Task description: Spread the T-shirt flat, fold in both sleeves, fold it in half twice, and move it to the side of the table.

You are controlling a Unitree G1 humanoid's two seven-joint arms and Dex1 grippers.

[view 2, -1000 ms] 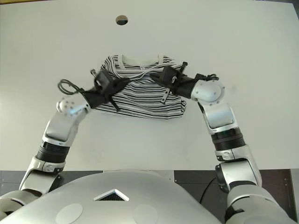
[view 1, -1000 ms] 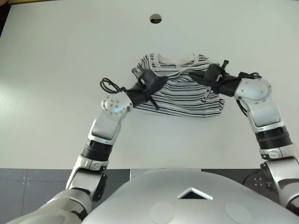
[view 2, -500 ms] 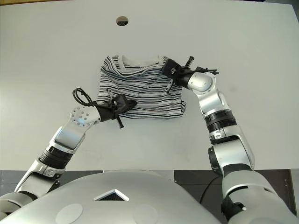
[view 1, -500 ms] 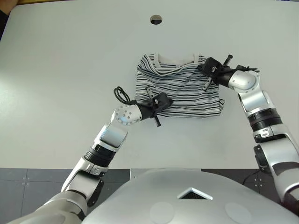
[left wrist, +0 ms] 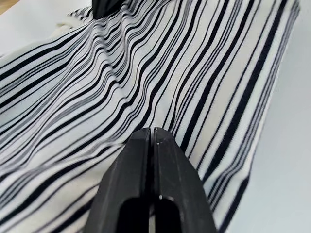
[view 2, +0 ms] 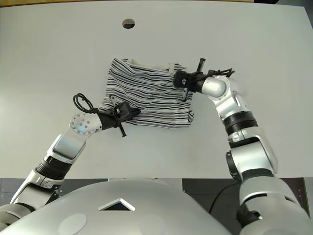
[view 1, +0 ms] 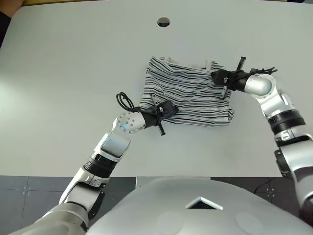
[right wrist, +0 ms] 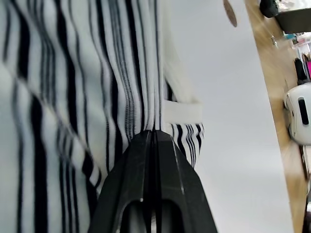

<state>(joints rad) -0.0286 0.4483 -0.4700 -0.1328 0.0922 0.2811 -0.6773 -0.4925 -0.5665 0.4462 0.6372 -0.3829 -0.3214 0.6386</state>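
- Black-and-white striped fabric T-shirt (view 1: 190,93) lies as a folded bundle on the far middle of the plain white table (view 1: 68,73), a little toward my right side.
- My left claw (view 1: 167,108) sits at the shirt's near left edge. Its two black fingers (left wrist: 138,160) are pressed together, pinching the striped cloth.
- My right claw (view 1: 215,76) is at the shirt's far right corner, just beside a white trim band (right wrist: 182,109). Its fingers are also pressed together, with gathered stripes caught at their tips.
- Between my two claws the top layer runs taut on a slant, and creases fan out from each pinch.
- That layer covers most of the neckline, so just a bit of white edge shows along the far side.
- The shirt's near right corner rests rumpled on the tabletop.
- A looped black cable (view 1: 124,100) sticks out by my left wrist, just beside the shirt's left edge.
- A small round dark hole (view 1: 164,22) sits in the tabletop beyond the shirt, well apart from it.
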